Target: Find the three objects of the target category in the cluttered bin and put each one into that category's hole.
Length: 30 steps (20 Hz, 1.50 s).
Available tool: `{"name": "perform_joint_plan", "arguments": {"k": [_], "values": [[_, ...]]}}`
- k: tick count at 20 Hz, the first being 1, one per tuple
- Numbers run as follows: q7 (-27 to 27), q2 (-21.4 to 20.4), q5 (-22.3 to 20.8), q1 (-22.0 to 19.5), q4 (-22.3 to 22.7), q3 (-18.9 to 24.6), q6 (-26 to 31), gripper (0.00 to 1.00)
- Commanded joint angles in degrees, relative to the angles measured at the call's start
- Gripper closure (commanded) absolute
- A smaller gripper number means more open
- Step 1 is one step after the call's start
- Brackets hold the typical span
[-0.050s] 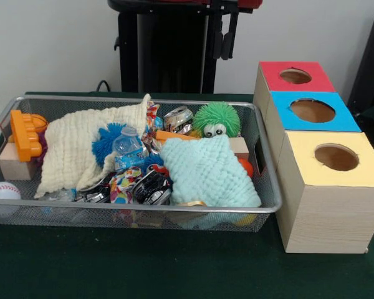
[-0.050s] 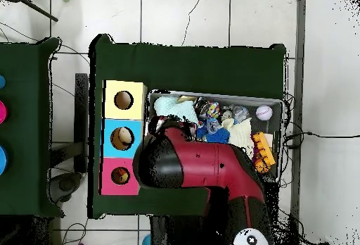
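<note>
My red arm (image 2: 211,165) held my gripper, closed and empty, above the cloth-cluttered wire mesh bin (image 1: 271,187) beside three colour-topped wooden hole boxes (image 1: 324,187).

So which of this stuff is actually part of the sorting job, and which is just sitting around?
Part of the job:
wire bin of mixed clutter
red-topped box
blue-topped box
yellow-topped box
robot arm

Just lying about:
side table at the overhead view's left edge
cables on the tiled floor
</note>
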Motion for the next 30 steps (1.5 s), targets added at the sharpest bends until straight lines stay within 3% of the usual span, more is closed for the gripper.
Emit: {"name": "perform_joint_plan", "arguments": {"k": [1, 6, 13, 16, 20, 30], "values": [[-3.2, 3.2, -3.6, -2.3, -4.0, 5.0, 0.7, 1.0], [-3.8, 4.1, -4.0, -3.2, -4.9, 6.0, 0.7, 1.0], [-2.3, 6.4, -6.3, -3.9, -4.7, 5.9, -4.1, 1.0], [-1.3, 8.6, -7.4, -3.5, -6.8, 4.7, -4.4, 1.0], [-1.2, 11.6, -7.0, -3.0, -12.9, 4.0, 1.0, 1.0], [-0.2, 17.0, -8.3, -2.8, -18.1, 4.3, -4.3, 1.0]]}}
